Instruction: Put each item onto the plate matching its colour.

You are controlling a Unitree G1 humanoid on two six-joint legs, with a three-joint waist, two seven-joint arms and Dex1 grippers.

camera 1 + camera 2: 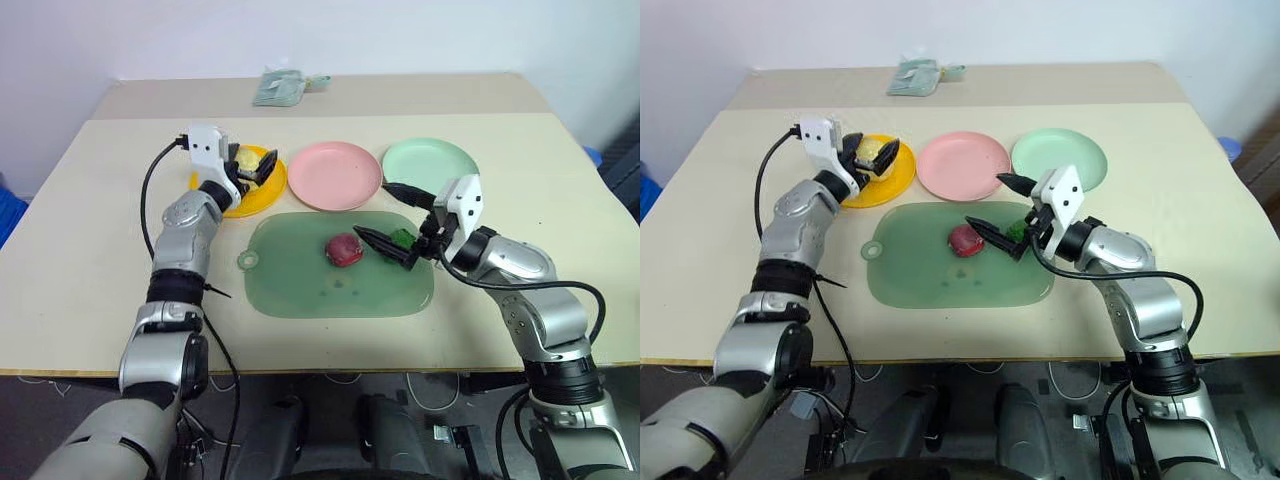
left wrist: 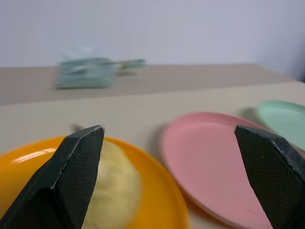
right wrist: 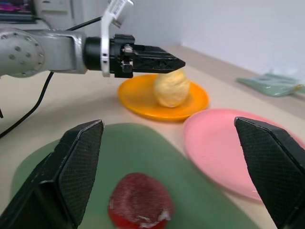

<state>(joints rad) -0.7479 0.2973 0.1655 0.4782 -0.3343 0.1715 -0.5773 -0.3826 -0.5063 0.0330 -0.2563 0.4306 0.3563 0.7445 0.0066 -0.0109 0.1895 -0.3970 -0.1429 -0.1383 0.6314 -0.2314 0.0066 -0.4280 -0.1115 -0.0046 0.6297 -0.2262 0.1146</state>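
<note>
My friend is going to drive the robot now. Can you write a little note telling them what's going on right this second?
Left gripper: open, over the yellow plate, holding nothing.
Right gripper: open, low over the mat, holding nothing, next to the green ball.
Yellow ball: sits on the yellow plate. Done.
Red ball: on the mat, just left of the right gripper. Needs to go on the pink plate.
Green ball: on the mat, partly hidden by the right gripper. Needs to go on the green plate.
Both of those plates have nothing on them.
</note>
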